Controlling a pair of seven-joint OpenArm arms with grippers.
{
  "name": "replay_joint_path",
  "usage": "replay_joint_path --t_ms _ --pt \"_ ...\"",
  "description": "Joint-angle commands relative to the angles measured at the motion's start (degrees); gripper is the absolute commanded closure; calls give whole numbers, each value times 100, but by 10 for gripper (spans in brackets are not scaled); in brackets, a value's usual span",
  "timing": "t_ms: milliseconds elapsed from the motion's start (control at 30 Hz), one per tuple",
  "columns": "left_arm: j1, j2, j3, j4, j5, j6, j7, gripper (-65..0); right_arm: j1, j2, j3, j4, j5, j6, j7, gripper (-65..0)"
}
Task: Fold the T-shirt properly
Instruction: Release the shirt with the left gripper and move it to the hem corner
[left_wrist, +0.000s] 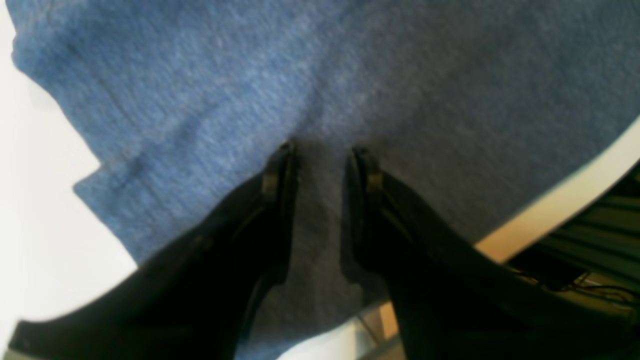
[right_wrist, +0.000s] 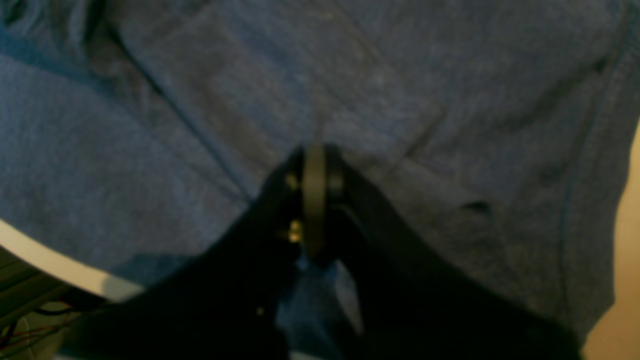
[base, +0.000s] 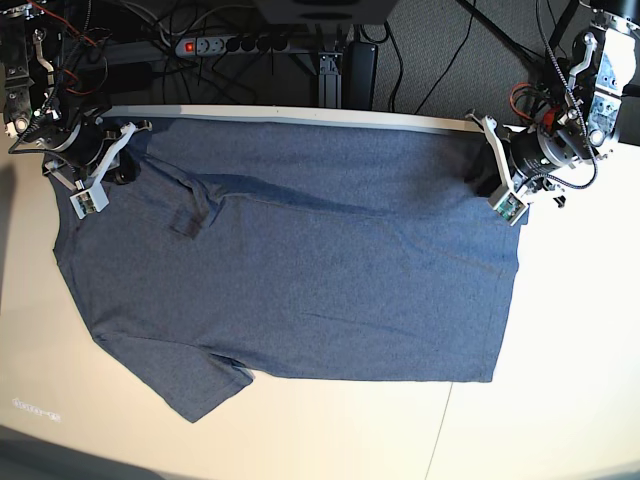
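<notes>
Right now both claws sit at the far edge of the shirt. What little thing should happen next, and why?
Probably the right gripper should let go too. The left gripper stands open over the T-shirt, pinching no cloth, while the right one is shut with blue fabric bunched at its tips. The shirt lies folded on the table, its far edge at the rim, so releasing would probably finish this fold.
</notes>
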Motion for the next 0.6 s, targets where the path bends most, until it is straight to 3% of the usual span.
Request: replay_joint_path --t_ms 0,233,433,567 --pt "-127 -74 -46 63 -98 -22 -76 -215 -46 96 22 -22 -190 7 -260 0" --pt "-295 -76 -151 105 -498 -22 369 -216 -46 96 22 -22 -192 7 -260 0" --pt "-361 -72 -1128 162 -603 -22 -249 -269 -46 96 22 -22 -190 7 -225 0" --pt "-866 -74 -1582 -33 -1102 -22 -219 -302 -46 94 22 -22 -190 7 -197 0"
